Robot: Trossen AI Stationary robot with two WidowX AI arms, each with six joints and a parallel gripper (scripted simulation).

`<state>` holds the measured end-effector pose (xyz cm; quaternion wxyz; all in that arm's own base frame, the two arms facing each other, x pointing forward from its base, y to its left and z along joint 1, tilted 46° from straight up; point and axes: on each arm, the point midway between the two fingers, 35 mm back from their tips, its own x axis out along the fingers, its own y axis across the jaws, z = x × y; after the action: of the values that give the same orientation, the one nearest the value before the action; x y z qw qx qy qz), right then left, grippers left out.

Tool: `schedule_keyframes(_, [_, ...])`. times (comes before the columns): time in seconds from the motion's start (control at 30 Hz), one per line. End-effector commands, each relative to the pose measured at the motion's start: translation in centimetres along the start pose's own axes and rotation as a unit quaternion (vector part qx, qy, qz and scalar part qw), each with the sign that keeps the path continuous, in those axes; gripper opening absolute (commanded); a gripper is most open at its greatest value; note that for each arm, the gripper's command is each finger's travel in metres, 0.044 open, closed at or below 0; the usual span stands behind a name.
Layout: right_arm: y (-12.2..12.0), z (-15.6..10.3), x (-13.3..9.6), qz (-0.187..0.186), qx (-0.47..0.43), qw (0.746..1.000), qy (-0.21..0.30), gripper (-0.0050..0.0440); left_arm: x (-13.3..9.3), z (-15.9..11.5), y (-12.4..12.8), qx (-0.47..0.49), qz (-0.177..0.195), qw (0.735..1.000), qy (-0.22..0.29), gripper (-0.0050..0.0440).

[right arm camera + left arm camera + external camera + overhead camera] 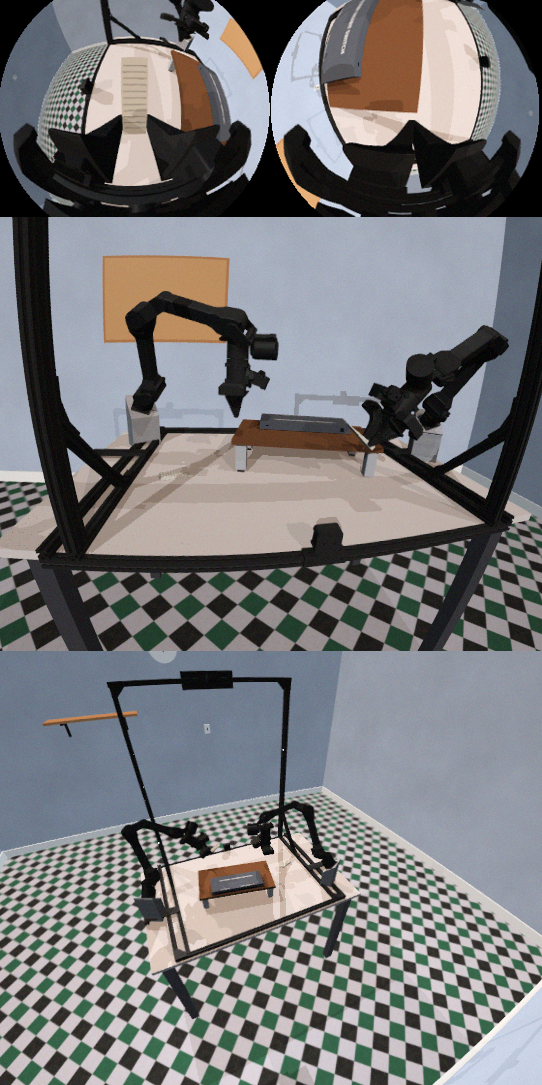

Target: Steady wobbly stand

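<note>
The brown stand (207,877) (300,441) (394,58) (194,92) is on the table on short grey legs, with the dark grey network switch (237,882) (305,423) (348,44) (218,102) flat on top. Whether every leg touches the table is too small to tell. My right gripper (134,117) is shut on a pale ribbed wedge (134,87) (361,437) and holds it raised by the stand's right end in the exterior view. Another pale wedge (172,476) (286,863) lies on the table beyond the stand's other end. My left gripper (236,415) (411,123) is shut and empty, above that other end.
A black frame rail (200,562) runs along the table edge, with a small black box (327,537) on it. Black uprights (32,367) (284,751) rise at the sides. The stand's visible legs (241,458) (369,464) are at its front corners in the exterior view.
</note>
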<state>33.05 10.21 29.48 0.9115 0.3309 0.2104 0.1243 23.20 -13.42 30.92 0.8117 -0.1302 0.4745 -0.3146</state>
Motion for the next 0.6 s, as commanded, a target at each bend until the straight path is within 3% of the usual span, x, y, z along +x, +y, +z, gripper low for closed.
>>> schedule_keyframes(0.0, [0.2, 0.6, -0.4, 0.006, -0.037, 0.999, -0.022, 0.0, 0.0, 0.0, 0.0, 0.0, 0.0, 1.0, 0.0, 0.0])
schedule_keyframes(0.17, [0.1, 1.7, -2.1, 0.011, -0.213, 0.97, -0.113, 0.0, 0.0, 0.0, 0.0, 0.0, 0.0, 1.0, 0.0, 0.0])
schedule_keyframes(0.37, [-0.1, 2.4, -4.0, -0.008, -0.354, 0.915, -0.193, 0.0, 0.0, 0.0, 0.0, 0.0, 0.0, 1.0, 0.0, 0.0])
schedule_keyframes(0.5, [-0.1, 2.4, -4.0, -0.008, -0.354, 0.915, -0.193, 0.0, 0.0, 0.0, 0.0, 0.0, 0.0, 1.0, 0.0, 0.0])
schedule_keyframes(0.53, [0.1, 2.1, -3.1, 0.002, -0.275, 0.951, -0.143, 0.0, 0.0, 0.0, 0.0, 0.0, 0.0, 1.0, 0.0, 0.0])
schedule_keyframes(0.57, [0.1, 1.7, -2.5, 0.008, -0.236, 0.964, -0.122, 0.0, 0.0, 0.0, 0.0, 0.0, 0.0, 1.0, 0.0, 0.0])
